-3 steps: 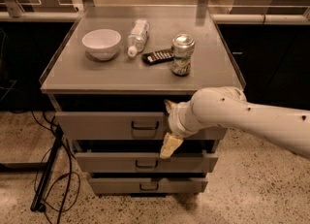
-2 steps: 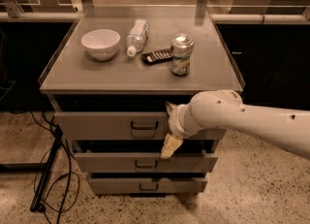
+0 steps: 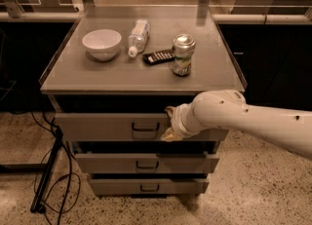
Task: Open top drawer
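Gripper (image 3: 169,125) on my arm sits close against the front of the top drawer (image 3: 97,126), just right of its handle (image 3: 145,127). It's about half open and closing, but I can't tell if it has contact. The drawer is the uppermost of three grey fronts, directly under the cabinet top (image 3: 73,80), with a dark gap above the panel. Its long axis runs left-right, its face points to the near side, and I judge it slides out toward near. It's probably rigid and on runners, so it wants a steady straight pull. Besides the panel's top edge, the only real hold is the small dark loop at centre, thin enough to slip off. An upright can (image 3: 183,55) and a bowl (image 3: 101,44) on top could rock if I jerk.
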Controlling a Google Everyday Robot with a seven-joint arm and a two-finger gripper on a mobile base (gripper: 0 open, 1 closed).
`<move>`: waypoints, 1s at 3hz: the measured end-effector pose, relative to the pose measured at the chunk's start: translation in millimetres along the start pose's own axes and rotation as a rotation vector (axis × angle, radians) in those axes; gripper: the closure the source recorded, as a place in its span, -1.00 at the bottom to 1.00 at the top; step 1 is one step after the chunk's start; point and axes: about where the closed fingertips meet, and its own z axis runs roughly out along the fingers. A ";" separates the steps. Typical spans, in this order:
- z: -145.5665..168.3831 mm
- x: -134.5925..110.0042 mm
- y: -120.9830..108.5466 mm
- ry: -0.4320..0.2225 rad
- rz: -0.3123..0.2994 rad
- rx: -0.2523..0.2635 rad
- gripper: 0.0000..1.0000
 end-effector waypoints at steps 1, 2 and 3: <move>-11.5 -5.3 5.4 0.005 -0.023 -0.019 0.48; -17.7 -7.6 2.7 0.005 -0.023 -0.019 0.93; -19.0 -8.4 2.3 0.005 -0.023 -0.018 1.00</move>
